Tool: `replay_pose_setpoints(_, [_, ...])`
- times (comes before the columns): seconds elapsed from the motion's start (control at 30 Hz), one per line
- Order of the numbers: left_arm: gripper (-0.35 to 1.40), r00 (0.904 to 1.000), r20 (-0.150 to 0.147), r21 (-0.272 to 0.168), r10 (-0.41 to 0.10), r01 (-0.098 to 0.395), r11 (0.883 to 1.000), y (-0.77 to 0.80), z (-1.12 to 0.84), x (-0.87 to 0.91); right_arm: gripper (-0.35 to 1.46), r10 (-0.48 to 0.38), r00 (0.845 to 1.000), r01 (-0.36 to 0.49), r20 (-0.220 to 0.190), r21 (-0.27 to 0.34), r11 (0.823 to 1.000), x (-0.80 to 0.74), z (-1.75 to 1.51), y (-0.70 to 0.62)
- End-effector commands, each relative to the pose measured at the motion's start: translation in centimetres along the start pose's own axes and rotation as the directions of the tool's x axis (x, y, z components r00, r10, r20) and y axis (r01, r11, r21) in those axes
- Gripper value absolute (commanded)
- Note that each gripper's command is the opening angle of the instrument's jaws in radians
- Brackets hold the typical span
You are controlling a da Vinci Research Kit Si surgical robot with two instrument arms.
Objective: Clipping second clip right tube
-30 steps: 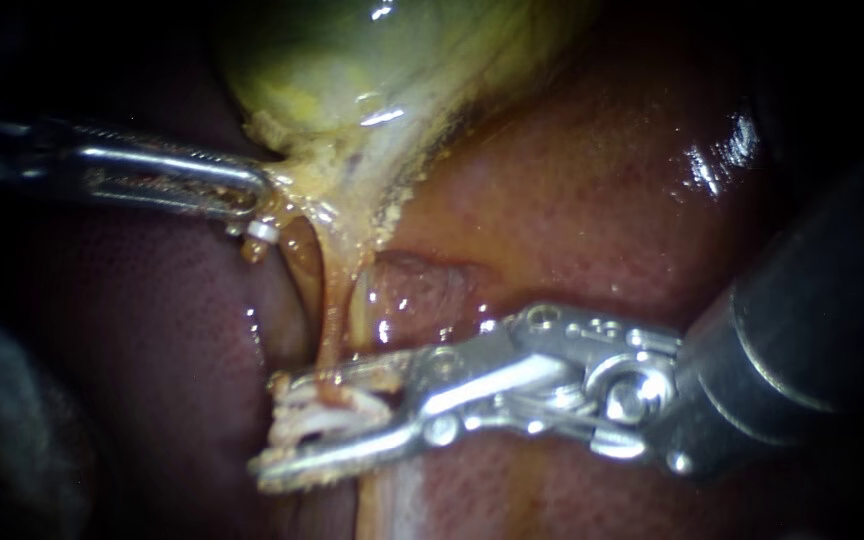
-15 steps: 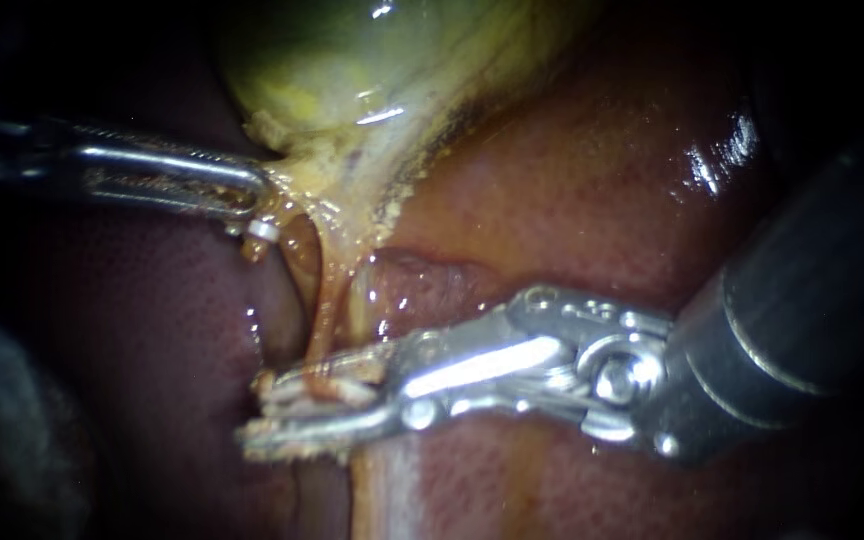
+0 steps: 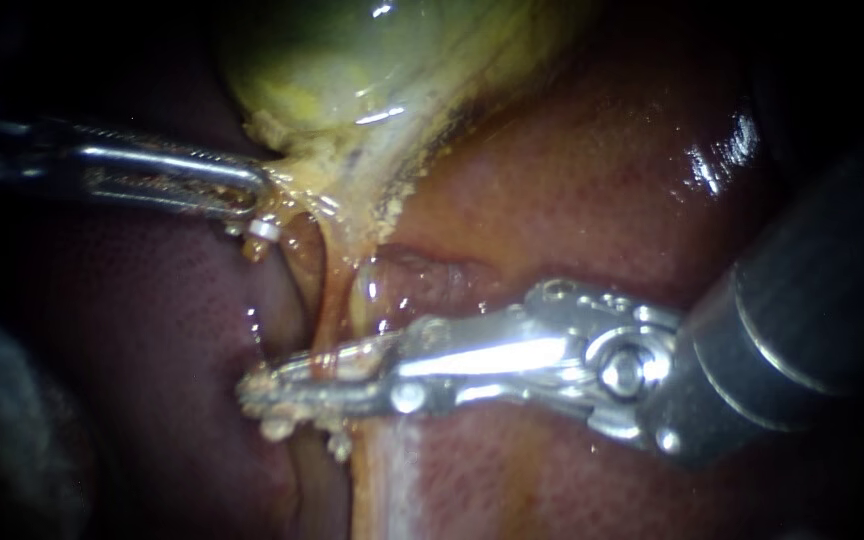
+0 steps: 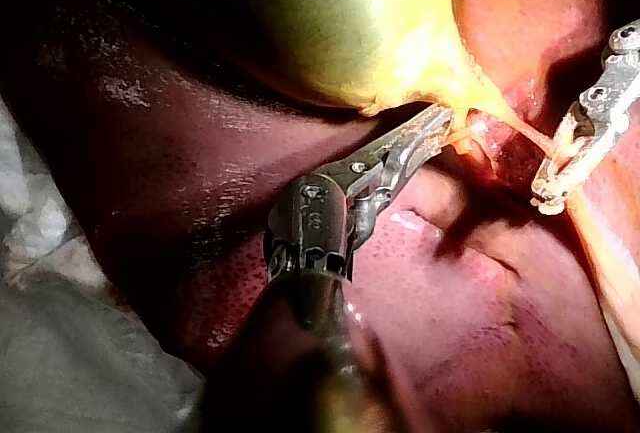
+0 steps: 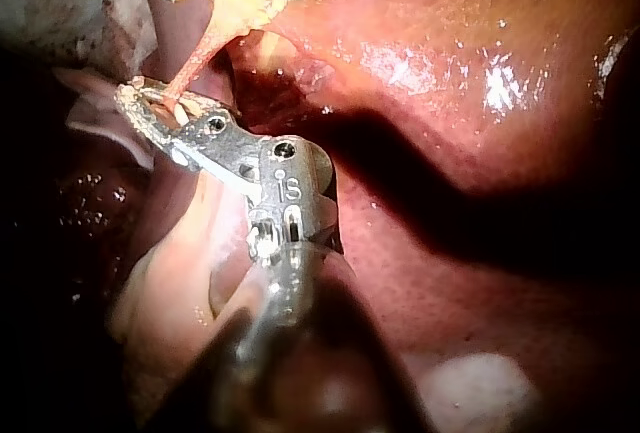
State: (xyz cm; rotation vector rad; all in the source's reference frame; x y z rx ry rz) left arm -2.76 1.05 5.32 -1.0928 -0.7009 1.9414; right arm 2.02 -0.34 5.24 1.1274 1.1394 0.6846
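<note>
Clamping the tube (image 3: 329, 315) below the gallbladder (image 3: 372, 70), the right instrument (image 3: 287, 388) has its end effector closed on it; the left instrument (image 3: 244, 196) has its end effector gripping the gallbladder's neck.

Left instrument (image 3: 252, 195) reaches in level, jaws clamped on the gallbladder (image 3: 352, 80) edge. Right instrument (image 3: 272, 388) comes across from the right (wrist nearly straight), jaws pressed almost together on a tube (image 3: 327, 320).

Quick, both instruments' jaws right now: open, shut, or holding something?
Left instrument: jaws shut on the lower edge of the gallbladder.
Right instrument: jaws shut on the tube.
</note>
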Motion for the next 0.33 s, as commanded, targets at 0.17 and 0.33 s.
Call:
replay_pose_setpoints(0.17, [-0.35, 1.0, 0.0, 0.0, 0.0, 0.0, 1.0, 0.0, 0.0, 0.0, -0.35, -0.002, 1.0, 0.002, 0.004, 0.002, 1.0, -0.01, 0.02, 0.01])
replay_pose_setpoints(0.33, [-0.35, 1.0, 0.0, 0.001, 0.0, 0.0, 1.0, 0.0, 0.01, 0.0, -0.35, -0.003, 1.0, 0.003, 0.005, 0.002, 1.0, -0.03, 0.02, 0.02])
